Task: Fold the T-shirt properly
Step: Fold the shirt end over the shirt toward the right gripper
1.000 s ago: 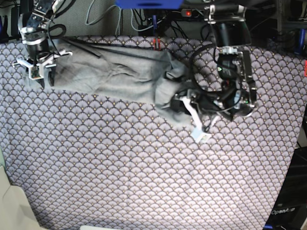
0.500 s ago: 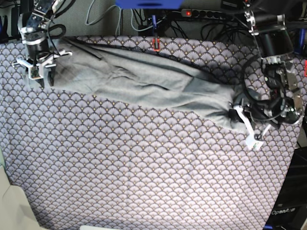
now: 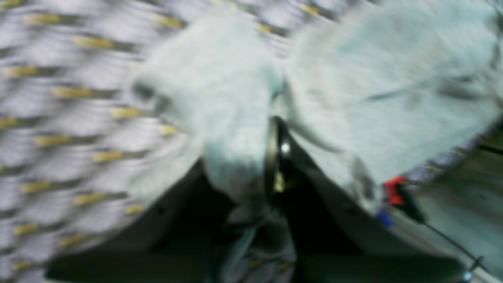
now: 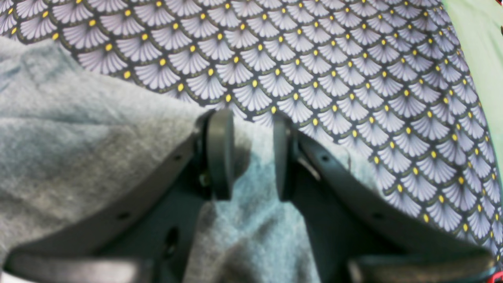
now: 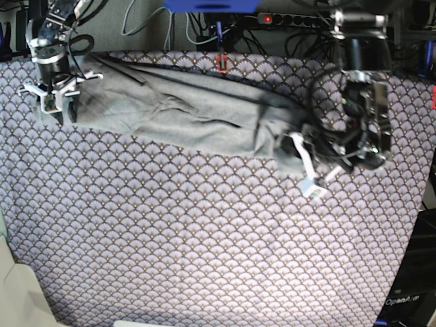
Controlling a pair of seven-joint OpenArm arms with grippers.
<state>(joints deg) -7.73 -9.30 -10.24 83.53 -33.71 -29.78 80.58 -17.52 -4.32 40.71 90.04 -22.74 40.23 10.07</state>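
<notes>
Left gripper (image 5: 300, 146), at the right side of the base view: jaws closed on a bunched end of the T-shirt (image 5: 191, 112); in the left wrist view, which is badly blurred, pale grey fabric (image 3: 235, 118) is gathered at the jaw tips and spills to both sides. Right gripper (image 5: 56, 92), at the far left corner of the base view: jaws stand partly apart with a strip of grey cloth (image 4: 251, 173) between the two dark pads (image 4: 220, 153); whether the pads actually press the cloth cannot be told.

The T-shirt is stretched between the two grippers across the far part of the tabletop (image 5: 204, 259). Its long axis runs from the far left corner down and to the right toward the left gripper, so it lies as a slanted band, broad at the left end and narrowing to a twisted bundle at the right. The fabric is plain light grey, unprinted, soft-looking, with long creases and shadowed folds running along the axis; a darker line follows its far edge. Sleeves and neckline cannot be made out.

The white piece just below the left gripper is part of the gripper. The tabletop is covered by one purple-grey cloth printed with fan scales and yellow dots.

Count: one T-shirt, two grippers, one patterned cloth.
</notes>
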